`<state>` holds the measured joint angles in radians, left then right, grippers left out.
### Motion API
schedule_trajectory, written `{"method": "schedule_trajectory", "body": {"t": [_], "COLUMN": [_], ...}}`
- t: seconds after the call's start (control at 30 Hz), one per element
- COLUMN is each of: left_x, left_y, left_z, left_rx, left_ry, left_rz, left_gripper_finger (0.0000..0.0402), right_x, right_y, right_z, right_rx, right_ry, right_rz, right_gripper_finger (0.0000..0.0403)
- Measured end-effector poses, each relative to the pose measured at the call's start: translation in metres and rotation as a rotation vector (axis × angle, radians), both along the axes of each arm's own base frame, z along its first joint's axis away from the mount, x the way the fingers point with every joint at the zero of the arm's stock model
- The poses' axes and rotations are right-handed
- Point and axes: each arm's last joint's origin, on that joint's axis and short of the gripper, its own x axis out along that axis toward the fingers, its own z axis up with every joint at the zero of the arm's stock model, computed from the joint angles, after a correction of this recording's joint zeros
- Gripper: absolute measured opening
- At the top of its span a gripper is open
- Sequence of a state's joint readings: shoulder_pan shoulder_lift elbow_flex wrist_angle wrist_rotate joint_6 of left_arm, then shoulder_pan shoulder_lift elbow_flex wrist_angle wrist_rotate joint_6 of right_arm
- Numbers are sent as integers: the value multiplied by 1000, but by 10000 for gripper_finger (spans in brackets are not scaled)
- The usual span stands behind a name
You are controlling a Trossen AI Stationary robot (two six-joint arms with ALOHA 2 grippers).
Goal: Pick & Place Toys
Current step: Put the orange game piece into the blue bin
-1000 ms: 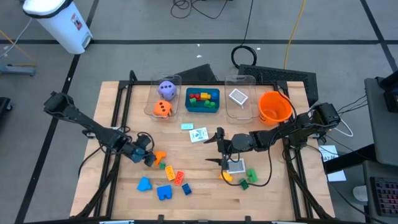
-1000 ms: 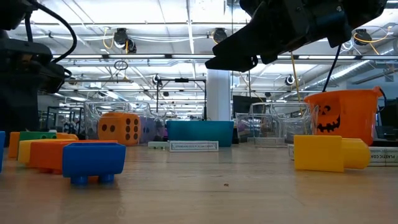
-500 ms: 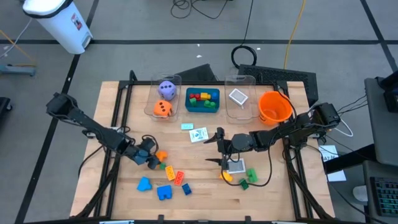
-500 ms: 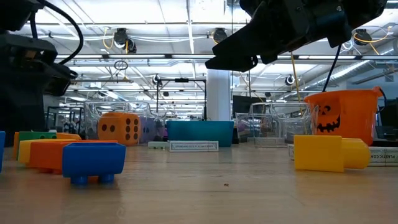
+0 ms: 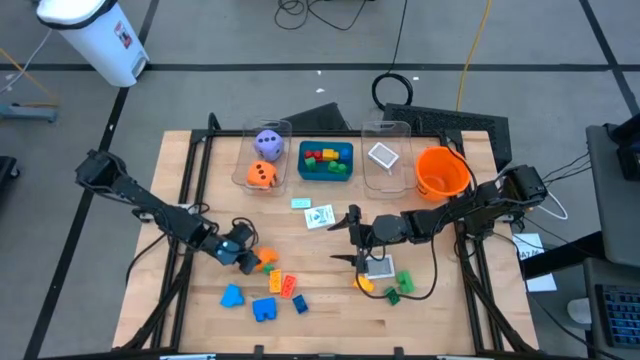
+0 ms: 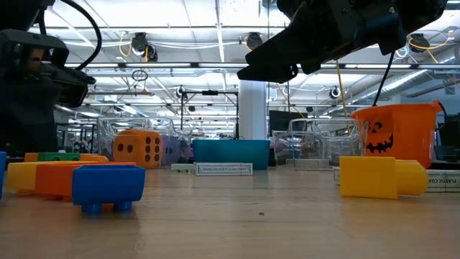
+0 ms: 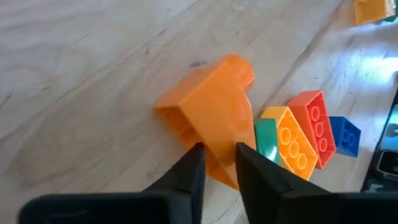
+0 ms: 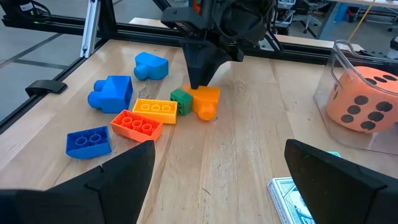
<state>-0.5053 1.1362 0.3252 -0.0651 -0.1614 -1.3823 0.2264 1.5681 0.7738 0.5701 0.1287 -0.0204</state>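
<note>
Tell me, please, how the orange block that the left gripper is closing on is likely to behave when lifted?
The orange block looks like hard, hollow plastic, so probably stiff and light. The left gripper is closing on only one thin wall, so it may swing or slip. One end looks rounded, so it might rock if dropped.

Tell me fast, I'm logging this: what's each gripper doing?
Left gripper: closing on the orange brick.
Right gripper: open, holding nothing.

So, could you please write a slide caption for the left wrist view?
Left gripper closing its dark fingers on an angular orange plastic brick lying on the wooden table.
</note>
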Motion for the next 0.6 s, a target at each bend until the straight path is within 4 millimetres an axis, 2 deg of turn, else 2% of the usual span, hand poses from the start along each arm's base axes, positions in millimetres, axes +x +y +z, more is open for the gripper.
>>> {"method": "schedule_trajectory", "body": {"t": [0.27, 0.47, 0.6], "left_x": [2, 3, 5], "left_y": [1, 3, 9], "left_z": [1, 2, 3], "left_rx": [53, 80, 76], "left_ry": [-42, -49, -45], "left_rz": [-11, -32, -105], "left_gripper_finger": [5, 5, 10], "right_x": [0, 0, 0], "right_y": [0, 0, 0], "right_z": [0, 0, 0], "right_rx": [-2, -3, -3], "right_ry": [0, 0, 0], "right_rz": [0, 0, 0], "right_gripper_finger": [348, 348, 348]}}
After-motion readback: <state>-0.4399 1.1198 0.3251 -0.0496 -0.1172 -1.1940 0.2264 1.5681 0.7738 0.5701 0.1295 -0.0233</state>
